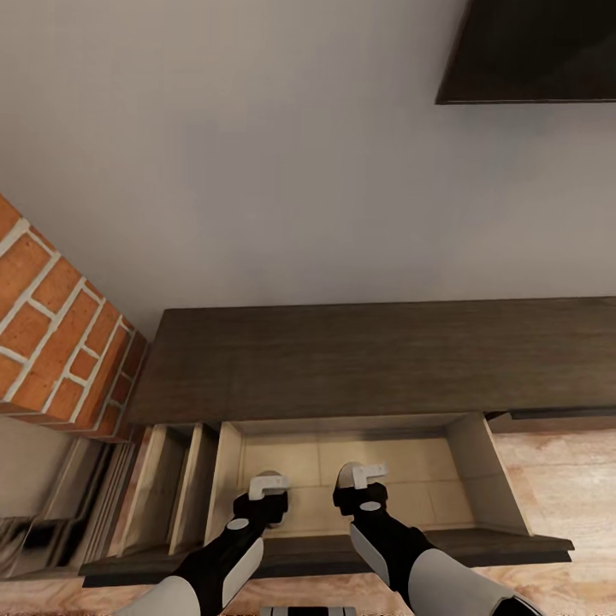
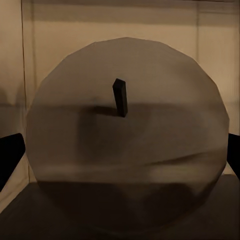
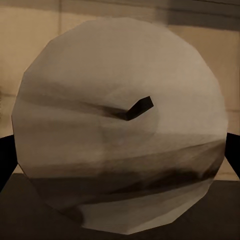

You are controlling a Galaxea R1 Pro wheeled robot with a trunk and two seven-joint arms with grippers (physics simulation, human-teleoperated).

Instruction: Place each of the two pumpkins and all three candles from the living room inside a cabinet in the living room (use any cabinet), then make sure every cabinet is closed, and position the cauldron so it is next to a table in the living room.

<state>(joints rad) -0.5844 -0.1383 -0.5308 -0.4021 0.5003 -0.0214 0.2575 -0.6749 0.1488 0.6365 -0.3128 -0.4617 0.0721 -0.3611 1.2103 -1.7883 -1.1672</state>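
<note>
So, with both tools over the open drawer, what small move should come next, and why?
Probably lower both a little and release. Each wrist view shows a candle, the left candle and the right candle, between dark fingertips. From the head view the left tool and right tool sit above the floor of the open cabinet drawer, so the candles can go in.

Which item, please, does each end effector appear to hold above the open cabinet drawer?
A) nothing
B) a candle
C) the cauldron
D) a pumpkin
B: each wrist view shows a tan round top with a thin dark wick, the left candle and the right candle, between dark finger edges, over the pulled-out drawer of the cabinet.
</note>
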